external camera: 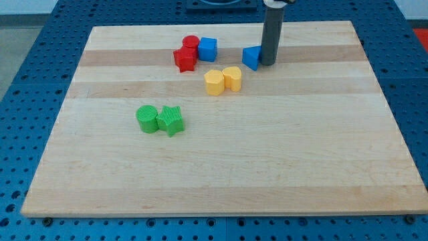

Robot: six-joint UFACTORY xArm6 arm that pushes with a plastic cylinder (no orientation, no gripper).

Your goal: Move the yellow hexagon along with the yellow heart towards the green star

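Camera view (the only one on record). Wooden board (221, 181) on a blue perforated bench. My tip (267, 63) is down on the board near the view's top, right of centre, touching or all but touching the right side of a blue block (251, 58) (shape not clear, roughly a cube or wedge). There is no pincer on this rig: the arm ends in a plain rod, so nothing opens or closes and nothing is held; it can only shove.

Task blocks: the yellow hexagon (214, 82) and the yellow heart (233, 77) sit side by side, touching, hexagon on the view's left, heart on the view's right, just below and left of my tip. The green star (171, 120) lies further toward the view's bottom-left, touching a green cylinder (147, 118) on its left side.

Key relation: from the yellow pair, the star lies down and to the left. My tip stands up and to the right of the pair, so tip, pair and star fall roughly on one diagonal (favourable, I judge). The pair's long axis runs left-right, somewhat across that diagonal, so a push on the heart alone may split the two.

Other blocks: a red cluster (186, 55) (two pieces, shapes unclear) and a second blue block (208, 49) at the view's top, left of my tip, clear of the intended path. The blue block at the tip needs clearing first, in my estimate.
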